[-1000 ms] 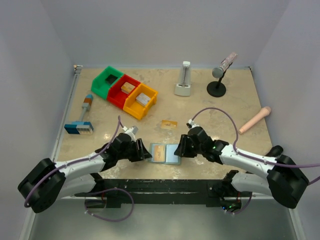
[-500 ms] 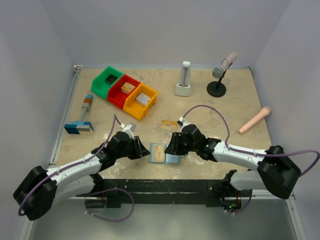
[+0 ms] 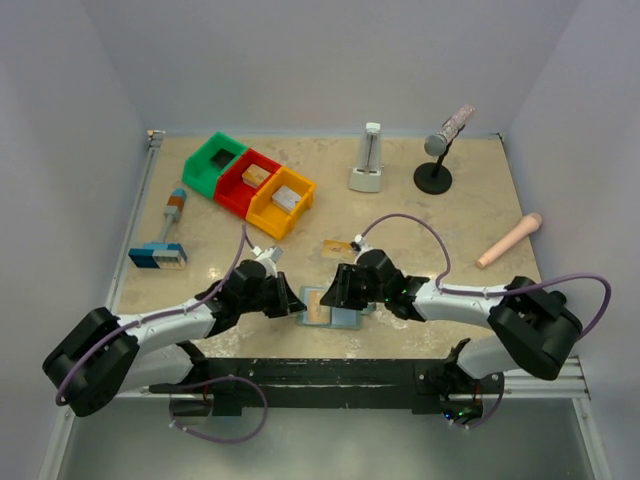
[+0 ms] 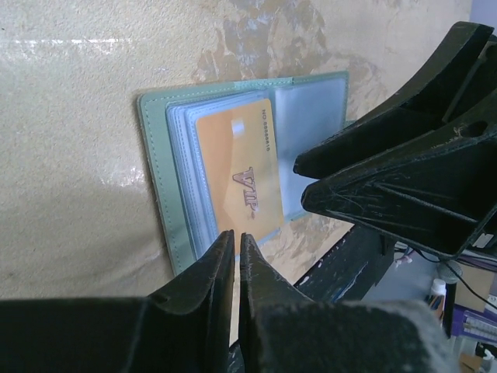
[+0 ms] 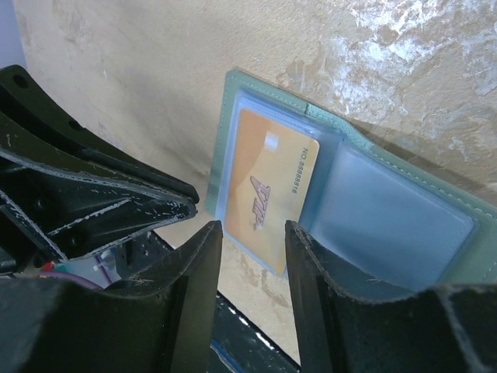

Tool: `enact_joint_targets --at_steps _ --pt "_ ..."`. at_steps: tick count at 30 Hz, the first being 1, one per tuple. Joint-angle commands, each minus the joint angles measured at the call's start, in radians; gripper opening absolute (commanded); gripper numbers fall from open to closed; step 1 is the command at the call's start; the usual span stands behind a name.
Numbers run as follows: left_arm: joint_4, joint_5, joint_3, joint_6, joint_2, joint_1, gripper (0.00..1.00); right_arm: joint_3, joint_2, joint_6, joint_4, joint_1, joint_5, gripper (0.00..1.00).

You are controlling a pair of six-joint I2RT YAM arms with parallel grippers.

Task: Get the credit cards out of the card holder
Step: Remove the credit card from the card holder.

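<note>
left tool clenched to a slit at the edge of the orange card in the open card holder, flat on the surface between the arms, right tool released, crowded close opposite, a loose orange card just beyond, bins well apart.

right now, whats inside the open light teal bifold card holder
An orange-gold plastic card sits on one panel of the card holder. The other panel's cloudy sleeve and the stacked clear sleeves under the card hide any further cards.
</note>
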Motion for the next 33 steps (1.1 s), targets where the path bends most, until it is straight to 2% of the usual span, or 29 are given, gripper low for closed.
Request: enact_joint_targets --at_steps 1,24,33 --pt "0.062 0.005 0.034 0.004 0.03 0.003 0.11 -0.004 0.011 0.021 0.051 0.003 -0.003 0.43" --pt "0.047 -0.024 0.008 0.007 0.084 0.003 0.06 -0.047 0.072 0.064 0.157 0.006 -0.041 0.4" --pt "0.059 -0.027 0.0 0.009 0.108 0.003 0.02 -0.067 0.047 0.077 0.186 0.006 -0.049 0.4"
